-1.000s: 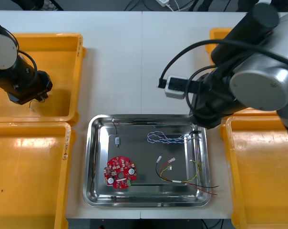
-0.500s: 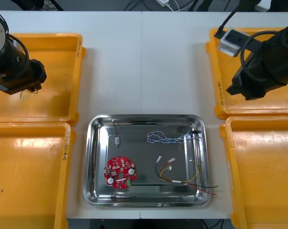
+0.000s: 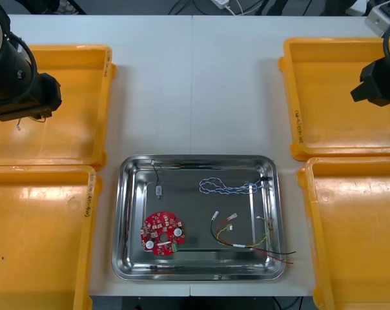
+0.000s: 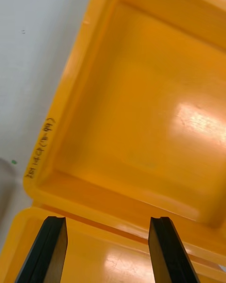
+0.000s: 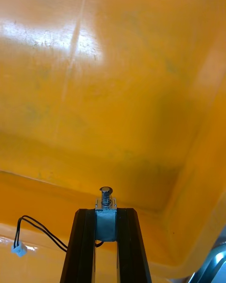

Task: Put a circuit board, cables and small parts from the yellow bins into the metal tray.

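Tray (image 3: 126, 219) on the surface (image 3: 195, 84) holds a board (image 3: 162, 234), a blue-white cable (image 3: 227, 187), a red-yellow cable (image 3: 246, 243) and a small part (image 3: 159, 190). Over the far left bin (image 3: 72, 97), the left gripper (image 5: 106, 213) pinches another part (image 5: 106, 203) with a white-plugged lead (image 5: 19, 249). The right gripper (image 4: 107, 221) hangs spread over the far right bin (image 3: 330, 97).

The front camera looks steeply down on the table (image 3: 195, 84). The left wrist camera faces close into the far-left corner bin (image 5: 117, 89), the right wrist camera into the far-right corner bin (image 4: 150, 104); the front view shares both.
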Tool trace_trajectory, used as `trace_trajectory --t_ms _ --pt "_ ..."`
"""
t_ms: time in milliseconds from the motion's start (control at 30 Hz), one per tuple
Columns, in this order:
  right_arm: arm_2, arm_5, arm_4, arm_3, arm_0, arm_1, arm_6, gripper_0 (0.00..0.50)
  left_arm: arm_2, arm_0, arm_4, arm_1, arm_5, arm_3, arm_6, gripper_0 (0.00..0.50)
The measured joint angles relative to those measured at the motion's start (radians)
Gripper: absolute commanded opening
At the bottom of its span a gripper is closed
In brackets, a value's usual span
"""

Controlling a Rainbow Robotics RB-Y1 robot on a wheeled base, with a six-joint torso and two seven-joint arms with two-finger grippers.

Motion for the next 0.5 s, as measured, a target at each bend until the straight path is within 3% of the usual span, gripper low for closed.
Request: trace_trajectory --t_ms 167,367,500 --pt "-0.033 0.0 0.028 0.017 0.032 -0.033 -0.007 0.5 0.0 0.0 0.027 0.0 0.036 -0.063 0.0 0.0" --pt "-0.094 0.0 0.026 0.018 0.094 -0.052 -0.147 0.5 -0.029 -0.015 0.048 -0.007 0.038 -0.115 0.007 0.0" --pt "-0.115 0.0 0.02 0.019 0.129 -0.054 -0.153 0.5 -0.07 -0.038 0.053 -0.031 0.039 -0.135 0.065 0.0"
